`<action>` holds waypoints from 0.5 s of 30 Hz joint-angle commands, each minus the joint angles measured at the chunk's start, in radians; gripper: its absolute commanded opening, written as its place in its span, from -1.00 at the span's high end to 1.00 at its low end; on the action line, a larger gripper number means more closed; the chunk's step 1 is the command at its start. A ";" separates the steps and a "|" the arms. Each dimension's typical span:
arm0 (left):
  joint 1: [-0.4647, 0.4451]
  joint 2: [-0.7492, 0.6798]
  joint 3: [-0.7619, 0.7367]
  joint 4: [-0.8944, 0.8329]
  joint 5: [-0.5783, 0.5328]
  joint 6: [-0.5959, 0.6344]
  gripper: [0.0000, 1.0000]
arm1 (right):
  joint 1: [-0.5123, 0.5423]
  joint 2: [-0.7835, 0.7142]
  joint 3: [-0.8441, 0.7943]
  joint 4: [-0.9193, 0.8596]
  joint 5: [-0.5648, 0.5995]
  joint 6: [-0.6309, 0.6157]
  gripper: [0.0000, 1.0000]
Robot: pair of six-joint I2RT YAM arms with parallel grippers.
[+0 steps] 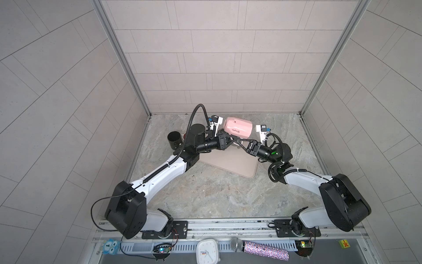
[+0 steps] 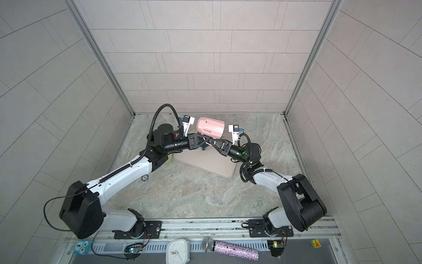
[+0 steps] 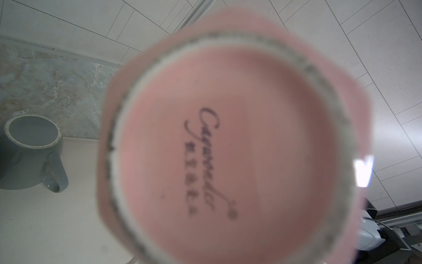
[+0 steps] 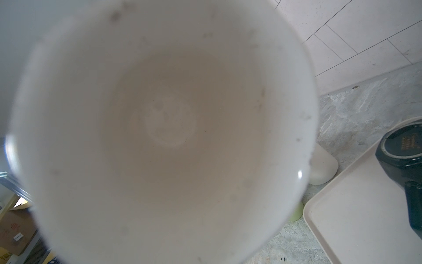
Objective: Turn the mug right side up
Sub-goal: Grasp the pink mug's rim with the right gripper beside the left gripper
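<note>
Mug [image 1: 238, 128] aloft over the tray [image 1: 228, 165], lying sideways: base faces my left gripper [image 1: 231, 140], mouth faces my right gripper [image 1: 241, 142]. Both are clenched beneath it, apparently on its handle. The mouth swings up next!

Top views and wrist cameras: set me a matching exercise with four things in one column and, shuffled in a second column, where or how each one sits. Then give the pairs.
Things
1. pink mug
2. dark mug
3. black cup
4. microphone

Places and states
A. upside down on the tray
B. lying beside the clock
C. in the air, on its side
D. standing on the table, left of the tray in a top view

Pairs: 1-C, 2-A, 3-D, 4-B
</note>
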 commanded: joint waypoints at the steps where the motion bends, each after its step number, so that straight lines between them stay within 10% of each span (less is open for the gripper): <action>1: -0.031 -0.005 0.032 -0.003 0.066 0.021 1.00 | 0.008 -0.044 0.025 0.024 0.005 -0.018 1.00; 7: -0.031 0.006 0.043 -0.046 0.027 0.065 0.91 | 0.011 -0.113 0.025 -0.076 0.024 -0.075 1.00; 15: -0.042 0.008 0.039 -0.045 -0.008 0.071 -0.47 | 0.035 -0.203 0.024 -0.179 0.070 -0.165 1.00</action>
